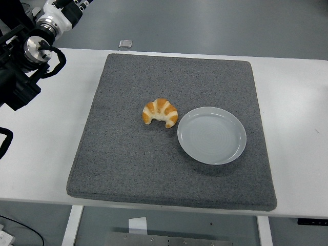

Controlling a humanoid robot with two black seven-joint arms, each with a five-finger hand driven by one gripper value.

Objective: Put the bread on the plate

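golden bread [160, 113] is seen untouched on the grey mat [128, 164], well right of and nearer than the left hand [60, 14], whose finger state cannot be told, so a reach and grasp are judged needed before the plate [211, 135], just beyond it, is reached across open mat.

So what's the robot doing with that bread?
Nothing is holding it right now. The croissant lies on the grey mat, right beside the empty plate but not on it. The robot's left arm is up at the far left corner of the table, well away from the bread, with most of its hand cut off by the picture's top edge. The right arm isn't in view.
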